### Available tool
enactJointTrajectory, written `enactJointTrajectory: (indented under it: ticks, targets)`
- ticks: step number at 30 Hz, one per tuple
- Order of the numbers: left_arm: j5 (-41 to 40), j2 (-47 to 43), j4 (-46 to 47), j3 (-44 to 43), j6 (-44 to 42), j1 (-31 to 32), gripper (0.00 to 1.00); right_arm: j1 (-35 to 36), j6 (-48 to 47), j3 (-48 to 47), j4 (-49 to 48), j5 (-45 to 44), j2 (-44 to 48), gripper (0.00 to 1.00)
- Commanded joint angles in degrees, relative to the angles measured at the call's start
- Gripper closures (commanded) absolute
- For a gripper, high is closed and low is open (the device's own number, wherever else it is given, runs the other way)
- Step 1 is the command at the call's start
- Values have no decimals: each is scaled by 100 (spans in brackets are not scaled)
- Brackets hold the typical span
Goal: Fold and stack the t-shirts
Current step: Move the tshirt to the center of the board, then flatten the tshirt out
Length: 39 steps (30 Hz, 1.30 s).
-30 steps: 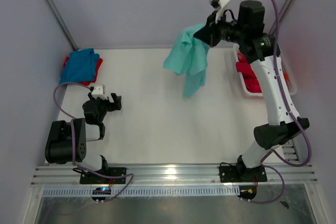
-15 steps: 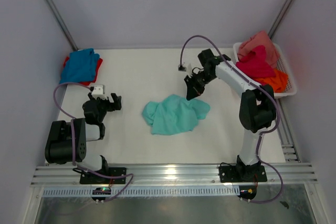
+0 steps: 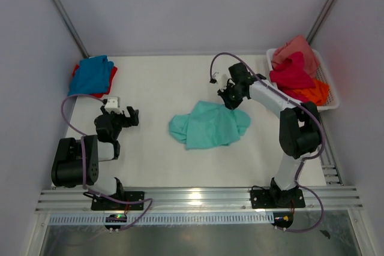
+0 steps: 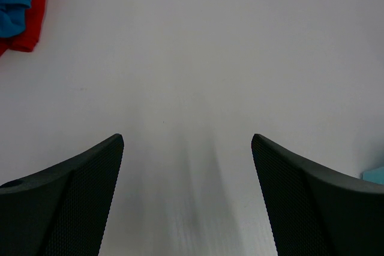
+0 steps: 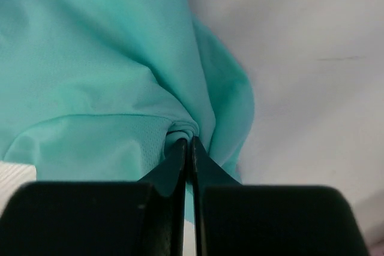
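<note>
White table [image 3: 156,88]: your mint-teal t-shirt [image 3: 207,127] lies crumpled, right end effector [image 5: 191,145] pinching it, left end effector [image 4: 186,139] spread; folding unstarted, basket t-shirts [image 3: 291,73] await.

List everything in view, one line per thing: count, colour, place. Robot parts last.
mint-teal t-shirt: 1, mint-teal, crumpled mid-table
blue t-shirt: 1, blue, far-left corner, on the red one
red t-shirt: 1, red, under the blue
basket: 1, white mesh, far right
salmon pink t-shirt: 1, in basket
magenta t-shirt: 1, in basket
orange t-shirt: 1, in basket
table: 1, white
left gripper: 1, black, open, above bare table
right gripper: 1, black, shut on the mint-teal t-shirt's edge
</note>
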State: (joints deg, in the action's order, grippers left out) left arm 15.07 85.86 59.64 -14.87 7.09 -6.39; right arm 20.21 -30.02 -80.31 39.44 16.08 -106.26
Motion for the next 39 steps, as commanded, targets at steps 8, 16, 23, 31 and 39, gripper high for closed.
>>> enactJointTrajectory:
  ticks: [8,16,23,31,39]
  targets:
    - [31,9,233,-130,-85,7,11,1,876,5,-1922,-2944,973,68]
    - [31,9,233,-130,-85,7,9,10,497,675,-1203,-756,2240,9]
    - [31,9,224,-130,-85,7,9,10,164,849,-394,-344,2540,9]
    - [40,9,224,-121,-85,7,9,10,-355,1518,-788,-430,2057,9]
    - [31,9,233,-130,-94,7,9,10,-320,1273,-1123,-369,1135,9]
